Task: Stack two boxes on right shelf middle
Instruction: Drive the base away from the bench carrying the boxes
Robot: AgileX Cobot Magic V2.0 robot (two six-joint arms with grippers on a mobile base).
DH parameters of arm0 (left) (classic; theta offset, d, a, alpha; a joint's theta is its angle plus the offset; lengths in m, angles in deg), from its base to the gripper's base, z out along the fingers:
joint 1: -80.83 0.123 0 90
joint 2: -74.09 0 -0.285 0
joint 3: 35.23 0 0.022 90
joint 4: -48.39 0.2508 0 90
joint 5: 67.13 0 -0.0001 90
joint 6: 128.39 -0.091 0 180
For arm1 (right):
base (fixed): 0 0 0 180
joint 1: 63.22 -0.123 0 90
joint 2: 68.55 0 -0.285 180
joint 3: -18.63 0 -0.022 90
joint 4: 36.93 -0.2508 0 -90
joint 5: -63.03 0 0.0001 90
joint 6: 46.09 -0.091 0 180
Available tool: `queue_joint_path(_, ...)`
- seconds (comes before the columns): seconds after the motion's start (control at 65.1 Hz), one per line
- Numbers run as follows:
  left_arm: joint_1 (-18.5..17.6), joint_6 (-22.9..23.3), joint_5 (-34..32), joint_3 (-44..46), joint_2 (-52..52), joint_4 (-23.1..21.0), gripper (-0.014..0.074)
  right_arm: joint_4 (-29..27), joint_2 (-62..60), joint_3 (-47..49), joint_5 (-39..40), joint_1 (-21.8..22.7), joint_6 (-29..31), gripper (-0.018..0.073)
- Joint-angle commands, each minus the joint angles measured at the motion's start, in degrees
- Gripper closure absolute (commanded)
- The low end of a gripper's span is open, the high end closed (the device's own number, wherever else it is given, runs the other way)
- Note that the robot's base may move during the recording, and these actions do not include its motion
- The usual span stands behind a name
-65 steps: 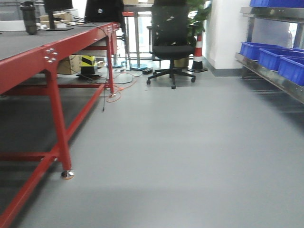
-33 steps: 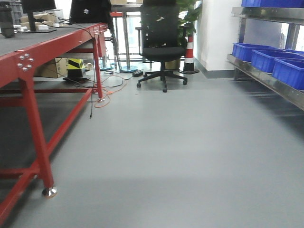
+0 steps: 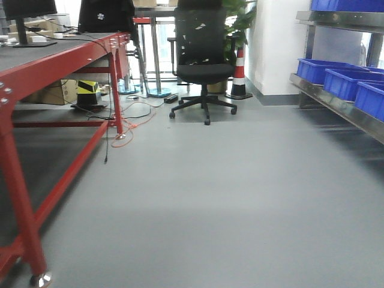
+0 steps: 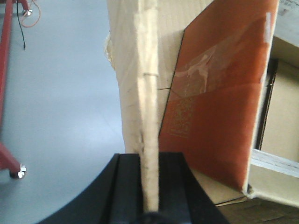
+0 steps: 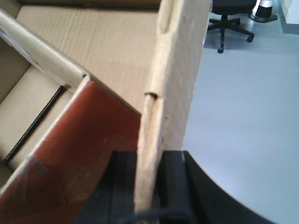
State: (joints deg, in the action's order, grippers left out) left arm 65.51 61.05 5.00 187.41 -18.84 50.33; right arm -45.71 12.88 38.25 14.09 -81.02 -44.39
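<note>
A brown cardboard box (image 4: 215, 93) with open flaps is held between both arms above the grey floor. My left gripper (image 4: 149, 161) is shut on the box's left upright wall, whose edge runs between the black fingers (image 4: 128, 186). My right gripper (image 5: 148, 158) is shut on the box's right wall (image 5: 180, 70); the open inside of the box (image 5: 93, 42) shows to its left. The steel shelf (image 3: 336, 103) runs along the right side in the front view. Neither the box nor the grippers show in that view. A second box is under the workbench at the left.
Blue plastic bins (image 3: 345, 81) sit on the shelf, with more on the level above (image 3: 348, 5). A red-framed workbench (image 3: 54, 66) stands at the left, cables (image 3: 129, 129) on the floor beside it. A black office chair (image 3: 203, 66) and striped cone (image 3: 239, 75) stand ahead.
The front view has advanced: the workbench leg has slid left and down to the frame's corner, and the chair and shelf appear closer.
</note>
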Motion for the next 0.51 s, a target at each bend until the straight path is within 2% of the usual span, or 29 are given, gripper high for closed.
queue_joint_path(0.0, 0.3, 0.0, -2.2, 0.8, 0.9, 3.4, 0.0708, 1.9, -0.7, 0.8, 2.9, 0.4, 1.0, 0.0712)
queue_joint_path(0.492, 0.3, 0.0, -2.2, 0.8, 0.9, 3.8, 0.0708, 1.9, -0.7, 0.8, 3.0, 0.4, 1.0, 0.0712)
